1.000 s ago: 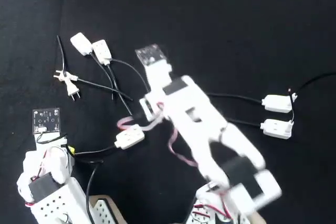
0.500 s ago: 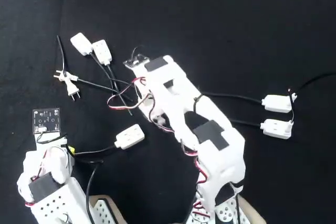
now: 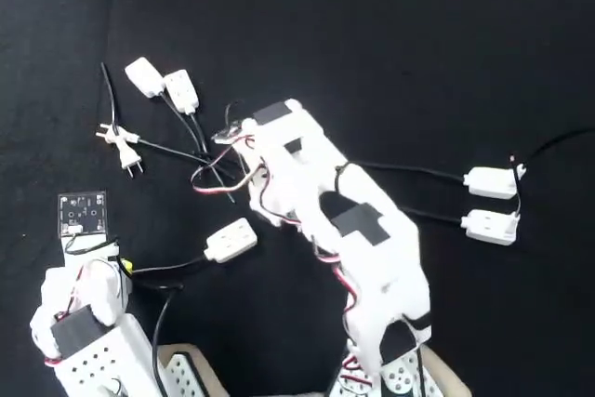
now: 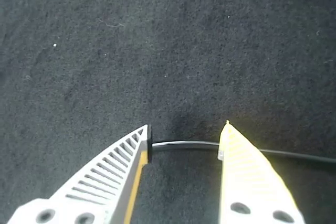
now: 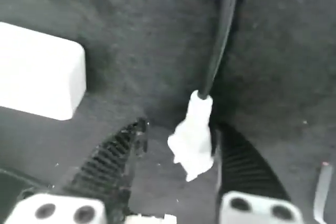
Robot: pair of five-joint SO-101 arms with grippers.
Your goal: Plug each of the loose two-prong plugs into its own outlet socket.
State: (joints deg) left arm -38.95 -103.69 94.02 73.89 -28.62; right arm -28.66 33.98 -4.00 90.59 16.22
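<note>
From the high view I see my right arm [image 3: 335, 220] stretched across the black cloth [image 3: 418, 62]. Its wrist end is over the crossing cables just beside the pair of white outlet sockets [image 3: 181, 90] at the far left, and I judge it is there because a plug lies among those cables. A loose two-prong plug [image 3: 119, 143] lies further left, apart from the arm, prongs bare and in no socket. A third socket block [image 3: 230, 241] sits nearer the arm bases, and two more sockets [image 3: 490, 183] lie well apart at the right. My left arm [image 3: 79, 313] is folded at the near left corner, clear of the work. In the left wrist view the left gripper [image 4: 186, 129] is spread over the cloth, pinching nothing. A thin black cable [image 4: 184, 144] crosses between its tips, though I cannot tell whether it touches them. In the right wrist view the right gripper [image 5: 179, 128] is spread to either side of a small white plug [image 5: 193, 145]. The plug sits close to one finger with a gap to the other, so I read this as lining up a pinch, not a grip. Its black cord [image 5: 218, 40] runs away from the gripper, and a white socket body [image 5: 39, 72] lies near. I cannot make out the prongs.
</note>
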